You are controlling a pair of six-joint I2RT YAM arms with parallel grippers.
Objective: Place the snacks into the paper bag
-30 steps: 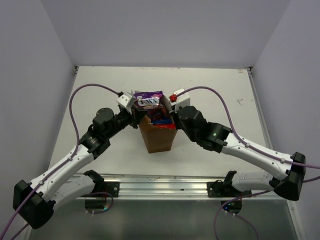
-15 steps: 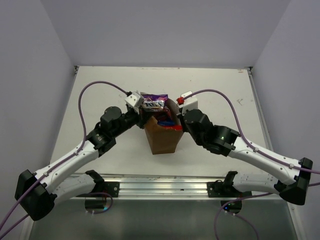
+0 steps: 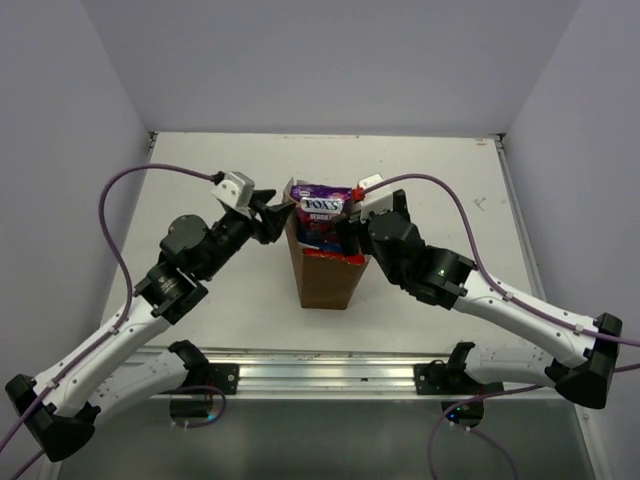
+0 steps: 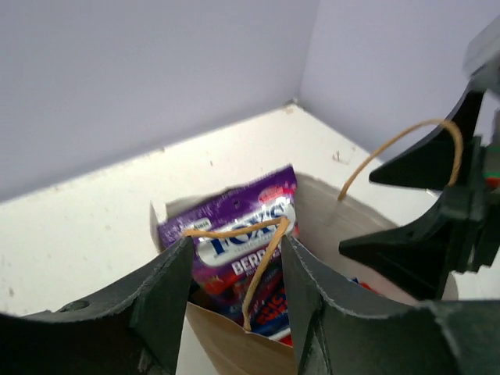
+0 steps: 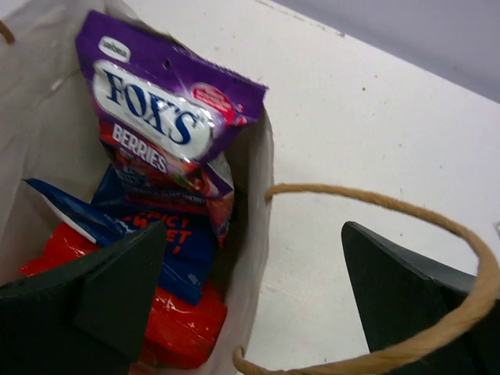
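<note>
The brown paper bag point(image 3: 326, 282) stands upright in mid-table. A purple Fox's packet point(image 3: 322, 207) sticks up out of its mouth. Under that packet point(image 5: 153, 117) lie a blue packet point(image 5: 134, 228) and a red one point(image 5: 160, 326). My left gripper point(image 3: 273, 211) is open just left of the rim. In the left wrist view, one string handle point(image 4: 262, 269) hangs loose between its fingers point(image 4: 160, 301). My right gripper point(image 3: 352, 228) is open at the right rim, and the bag wall point(image 5: 254, 234) stands between its fingers point(image 5: 394, 301). The other handle point(image 5: 383, 205) loops round one finger.
The white table point(image 3: 200, 180) is walled in by pale panels on three sides. A metal rail point(image 3: 320, 365) with the arm bases runs along the near edge. Purple cables point(image 3: 130, 200) arc above both arms.
Both grippers have gone from shut to open at the bag's rim. The left gripper has risen. The Fox's packet now stands in the bag, let go.
</note>
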